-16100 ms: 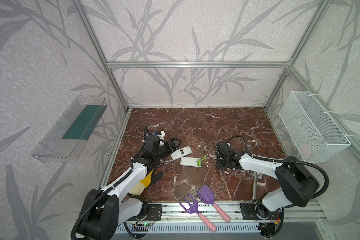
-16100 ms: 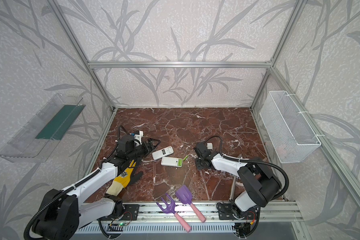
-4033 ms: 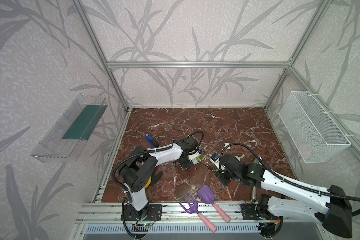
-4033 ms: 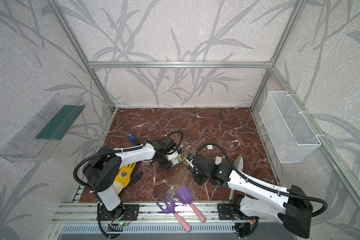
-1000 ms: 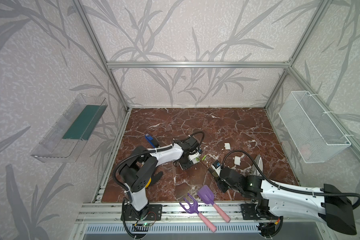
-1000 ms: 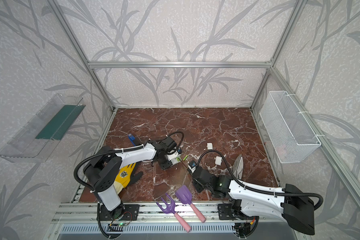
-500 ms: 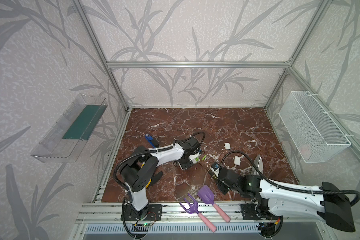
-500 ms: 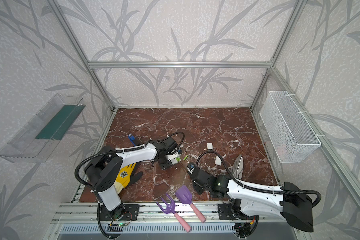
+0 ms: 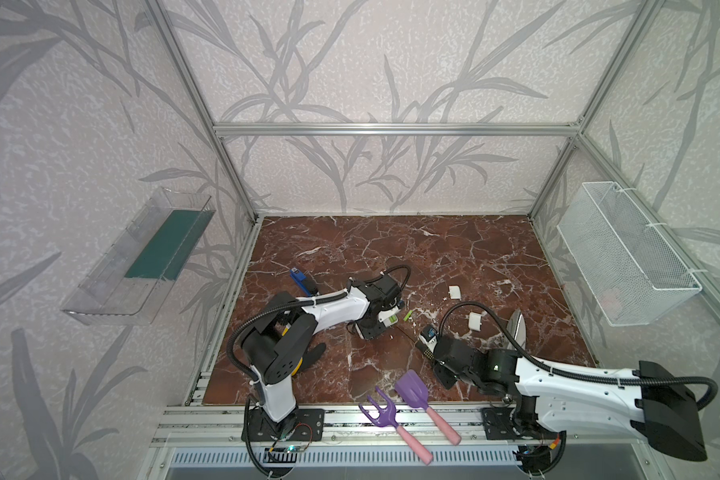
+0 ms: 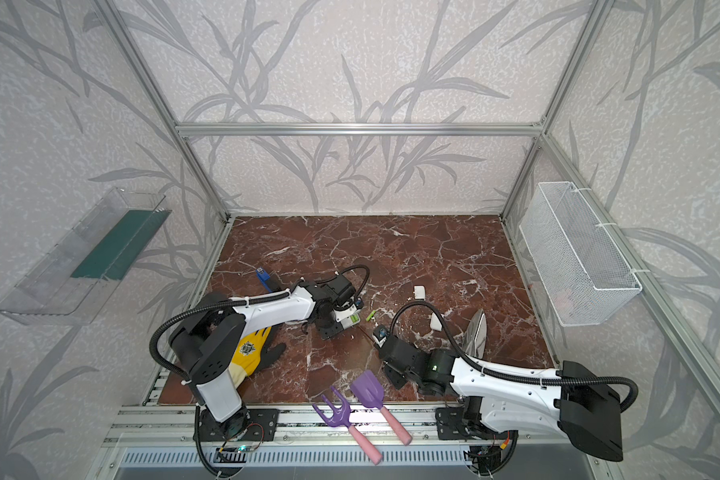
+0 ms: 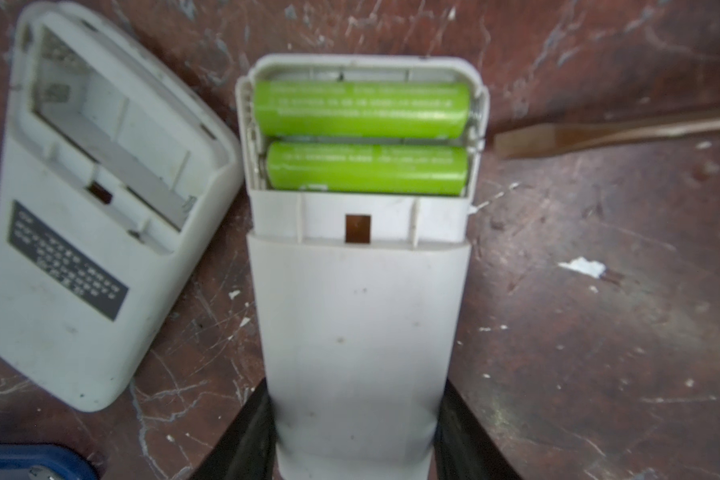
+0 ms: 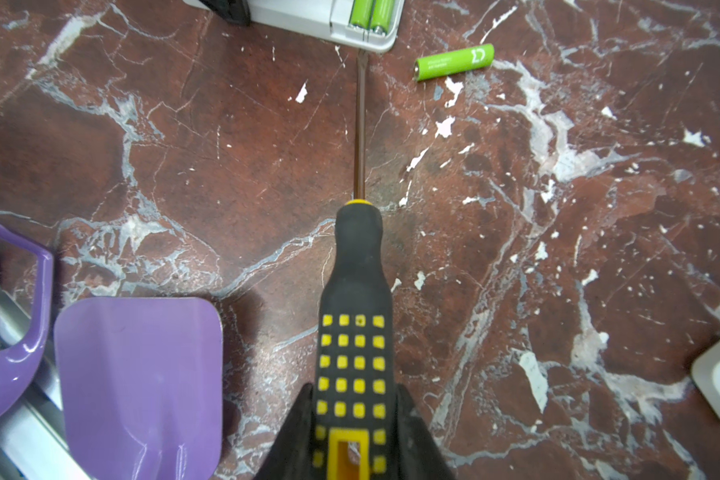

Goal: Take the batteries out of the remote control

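A white remote (image 11: pixel 358 311) lying flat with its back up and lid off, two green batteries (image 11: pixel 362 110) side by side in its open slot, one loose green battery (image 9: pixel 408 316) on the floor at its 3 o'clock, a second white remote (image 11: pixel 80 249) just beside it, slot bare.

Both top views look steeply down from high above the front edge onto the whole table (image 9: pixel 454 249), far off, side by side and nearly alike. The left wrist camera sits behind the left fingers (image 11: pixel 246 436) and looks along them, very close, onto the remote (image 11: pixel 358 311) clamped between them, with its batteries (image 11: pixel 362 110) farther out. The right wrist camera looks past the right fingers (image 12: pixel 292 444) along the gripped screwdriver (image 12: pixel 354 332), less close. Both wrist views share the remote's battery end and the screwdriver's tip.
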Motion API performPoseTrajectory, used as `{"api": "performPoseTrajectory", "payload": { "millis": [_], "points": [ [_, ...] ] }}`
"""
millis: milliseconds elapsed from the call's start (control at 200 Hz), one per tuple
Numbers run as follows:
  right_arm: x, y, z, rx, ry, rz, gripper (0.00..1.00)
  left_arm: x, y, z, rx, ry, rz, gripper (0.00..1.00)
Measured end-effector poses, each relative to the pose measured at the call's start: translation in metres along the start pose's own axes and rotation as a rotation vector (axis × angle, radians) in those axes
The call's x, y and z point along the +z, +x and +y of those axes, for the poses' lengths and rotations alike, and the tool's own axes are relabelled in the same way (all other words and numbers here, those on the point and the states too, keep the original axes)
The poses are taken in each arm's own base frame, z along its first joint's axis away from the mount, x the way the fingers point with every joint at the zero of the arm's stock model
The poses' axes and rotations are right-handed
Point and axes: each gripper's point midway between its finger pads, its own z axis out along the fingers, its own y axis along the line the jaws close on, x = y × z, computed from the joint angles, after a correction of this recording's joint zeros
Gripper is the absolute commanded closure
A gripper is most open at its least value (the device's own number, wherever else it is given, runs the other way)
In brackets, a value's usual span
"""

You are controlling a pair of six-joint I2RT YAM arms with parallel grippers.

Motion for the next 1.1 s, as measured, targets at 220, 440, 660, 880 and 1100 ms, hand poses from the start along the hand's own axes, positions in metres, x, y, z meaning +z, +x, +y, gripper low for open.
{"api": "performPoseTrajectory", "payload": {
  "millis": [220, 440, 660, 880, 1100],
  "points": [
    [0.001, -0.001, 0.001, -0.006, -0.005, -0.003, 1.00, 0.000, 0.000, 0.000, 0.002, -0.002, 0.002, 0.57],
    [-0.009, -0.013, 0.007, -0.013, -0.044, -0.063, 1.00, 0.000, 0.000, -0.001, 0.005, -0.001, 0.004, 0.57],
    [-0.010, -0.017, 0.004, -0.013, -0.025, -0.072, 1.00, 0.000, 0.000, -0.001, 0.005, -0.002, 0.004, 0.57],
    [-0.006, -0.019, 0.005, -0.018, -0.012, -0.056, 1.00, 0.000, 0.000, -0.001, 0.005, -0.004, 0.005, 0.57],
    [0.000, -0.013, 0.004, -0.025, -0.002, -0.025, 1.00, 0.000, 0.000, -0.001, 0.006, -0.005, 0.005, 0.57]
  ]
}}
